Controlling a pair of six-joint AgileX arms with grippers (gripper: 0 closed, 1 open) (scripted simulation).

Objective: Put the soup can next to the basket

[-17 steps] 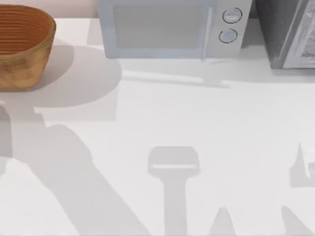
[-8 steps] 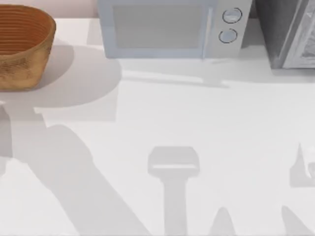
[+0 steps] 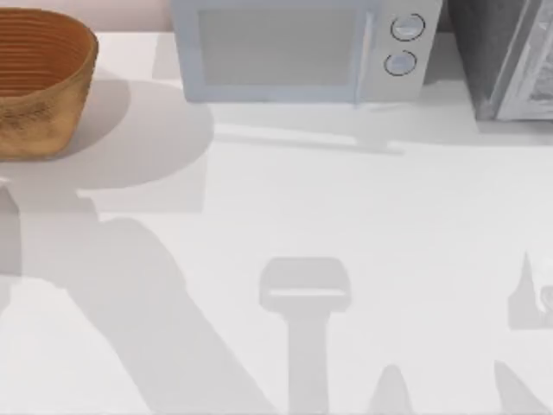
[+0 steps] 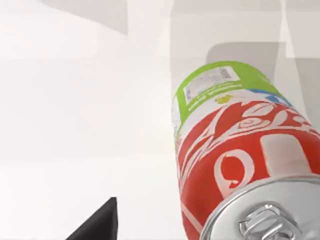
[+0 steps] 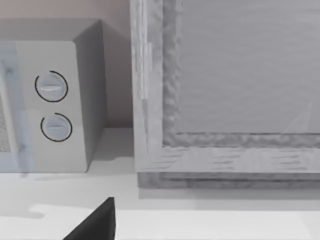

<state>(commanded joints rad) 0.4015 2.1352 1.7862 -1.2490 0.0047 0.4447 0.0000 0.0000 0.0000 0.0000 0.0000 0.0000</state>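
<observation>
Though the soup can (image 4: 240,150) sits right under your left wrist camera, silver top nearest the lens and green end toward the white table (image 4: 75,100), you can't tell where it is relative to the basket (image 3: 39,82). The left gripper (image 4: 100,225) shows as one dark tip beside the can, clear of it; grip state can't be told. The basket is at the table's back left, and the microwave (image 3: 294,52) is to its right, apart. The right gripper (image 5: 97,222) faces the microwave knobs (image 5: 51,86) and a grey framed panel (image 5: 235,90); same there, grip state unknown.
</observation>
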